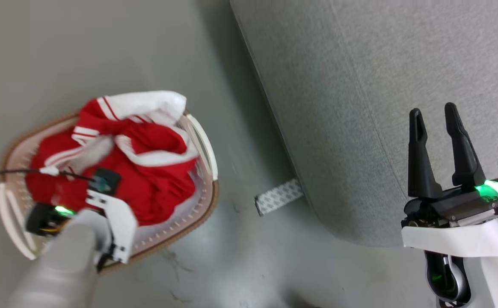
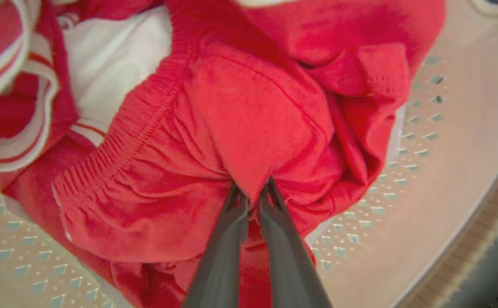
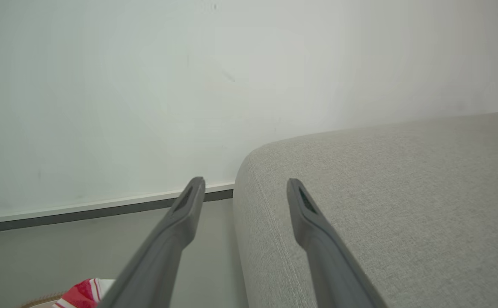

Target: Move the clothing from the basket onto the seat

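Inside the basket [image 2: 450, 179], the left end effector [image 2: 253, 193] is clamped on a fold of the red clothing [image 2: 249, 111], while the right end effector [image 1: 437, 117] hangs spread apart by the seat [image 1: 351, 85].

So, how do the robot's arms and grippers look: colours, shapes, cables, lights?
The left gripper and the right gripper each have two long, tapering dark fingers. The right wrist has a black body, a white shell and a green light. The left forearm is pale grey, with a white bracket, a green light and a thin black cable.
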Available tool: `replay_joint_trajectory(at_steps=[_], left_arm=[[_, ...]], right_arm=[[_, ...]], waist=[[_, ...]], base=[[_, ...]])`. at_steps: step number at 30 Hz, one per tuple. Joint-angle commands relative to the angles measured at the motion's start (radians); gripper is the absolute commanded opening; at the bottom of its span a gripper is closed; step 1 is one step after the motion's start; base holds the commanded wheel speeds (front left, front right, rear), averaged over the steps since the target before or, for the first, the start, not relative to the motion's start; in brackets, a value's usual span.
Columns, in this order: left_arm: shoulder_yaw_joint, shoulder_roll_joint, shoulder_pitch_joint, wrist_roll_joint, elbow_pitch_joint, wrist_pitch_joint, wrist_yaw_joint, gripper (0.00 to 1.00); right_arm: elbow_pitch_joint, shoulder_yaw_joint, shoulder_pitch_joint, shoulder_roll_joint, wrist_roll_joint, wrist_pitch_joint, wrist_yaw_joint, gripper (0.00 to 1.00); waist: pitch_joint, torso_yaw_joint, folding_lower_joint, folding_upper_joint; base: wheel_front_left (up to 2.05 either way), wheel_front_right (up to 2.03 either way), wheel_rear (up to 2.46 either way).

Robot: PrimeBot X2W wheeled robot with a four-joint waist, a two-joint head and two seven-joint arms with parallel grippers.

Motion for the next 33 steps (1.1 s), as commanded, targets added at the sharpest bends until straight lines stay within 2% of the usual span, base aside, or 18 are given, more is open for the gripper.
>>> replay_joint_trajectory(at_steps=[1,8,17,23,33], left_arm=[[-0.004,-0.013,0.020,-0.020,0.002,-0.027,0.002,0.00],[-0.032,-0.097,0.068,-0.092,-0.025,-0.114,0.002,0.00],[-0.082,-0.160,0.125,-0.223,-0.109,-0.225,0.002,0.00],[-0.138,-0.178,0.158,-0.314,-0.224,-0.270,0.002,0.00],[-0.165,-0.141,0.158,-0.435,-0.462,-0.288,0.002,0.00]], right_arm=[[0.006,-0.007,-0.011,-0.002,-0.018,0.000,-0.002,1.00],[0.038,-0.023,0.020,-0.003,-0.072,0.001,-0.002,1.00],[0.080,-0.045,0.066,-0.003,-0.124,0.001,-0.002,1.00],[0.106,-0.066,0.119,-0.003,-0.140,0.000,-0.002,1.00],[0.134,-0.055,0.180,-0.003,-0.146,0.000,-0.002,1.00]], waist=[[-0.073,0.037,-0.0001,0.0000],[-0.217,0.137,-0.0001,0.0000],[-0.382,0.258,-0.0001,0.0000],[-0.484,0.344,-0.0001,0.0000],[-0.596,0.449,-0.0001,0.0000]], base=[[0.00,0.00,0.00],[0.00,0.00,0.00],[0.00,0.00,0.00],[0.00,0.00,0.00],[0.00,0.00,0.00]])
